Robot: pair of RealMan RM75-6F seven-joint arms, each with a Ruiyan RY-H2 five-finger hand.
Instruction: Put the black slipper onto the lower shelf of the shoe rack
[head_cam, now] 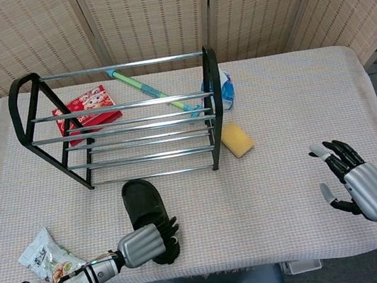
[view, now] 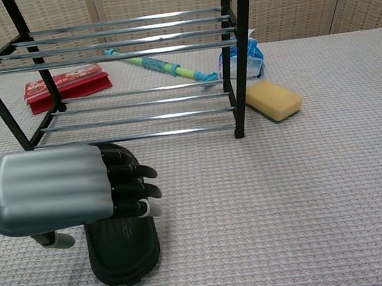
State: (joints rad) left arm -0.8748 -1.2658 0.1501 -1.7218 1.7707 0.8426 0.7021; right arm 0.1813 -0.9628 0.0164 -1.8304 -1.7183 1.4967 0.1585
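Black slipper point(head_cam: 147, 217) near surface's front edge; left robot hand point(head_cam: 145, 245) over it, grip indeterminate. Risk: heel-end grasp slipping off.

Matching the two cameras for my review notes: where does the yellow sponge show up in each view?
Head view: the yellow sponge lies just right of centre, on the table beside the right end of the shoe rack.
Chest view: the sponge sits upper right of centre, right of the rack's black end post.
Shared landmark: the blue packet just behind the sponge.
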